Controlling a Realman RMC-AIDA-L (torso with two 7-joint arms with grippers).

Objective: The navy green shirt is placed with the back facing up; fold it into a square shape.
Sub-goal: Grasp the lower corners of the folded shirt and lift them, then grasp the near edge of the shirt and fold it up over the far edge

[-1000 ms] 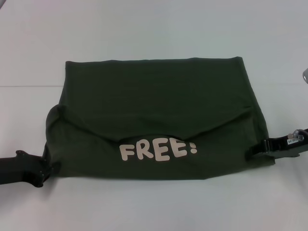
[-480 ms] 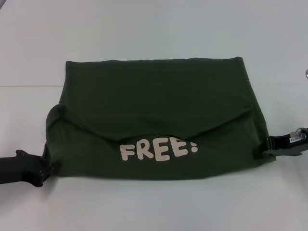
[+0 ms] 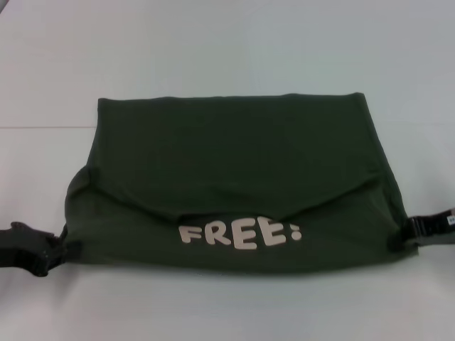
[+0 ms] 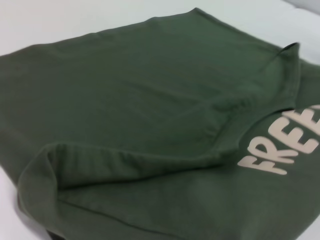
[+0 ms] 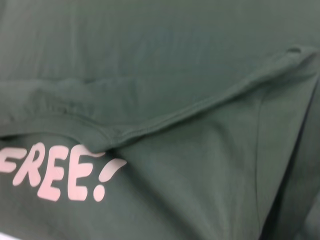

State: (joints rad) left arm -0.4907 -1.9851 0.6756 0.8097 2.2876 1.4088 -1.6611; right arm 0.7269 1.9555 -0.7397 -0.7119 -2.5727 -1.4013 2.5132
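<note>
The navy green shirt [image 3: 234, 163] lies folded into a wide band on the white table [image 3: 227, 42]. A curved flap lies over its near part, above the white "FREE!" lettering [image 3: 238, 233]. My left gripper [image 3: 60, 250] is at the shirt's near left corner, low on the table. My right gripper [image 3: 407, 233] is at the near right corner. The left wrist view shows the shirt [image 4: 140, 100], its folded hem and part of the lettering [image 4: 285, 150]. The right wrist view shows the shirt [image 5: 175, 75] and the lettering [image 5: 55, 172] close up. Neither wrist view shows fingers.
The white table surrounds the shirt on all sides. A faint seam in the table surface [image 3: 43, 128] runs left from the shirt's far left corner. Nothing else stands on the table.
Both grippers have drawn outward, the left to the left and the right to the right, holding the shirt's near corners. The shirt sits slightly nearer to me than before.
</note>
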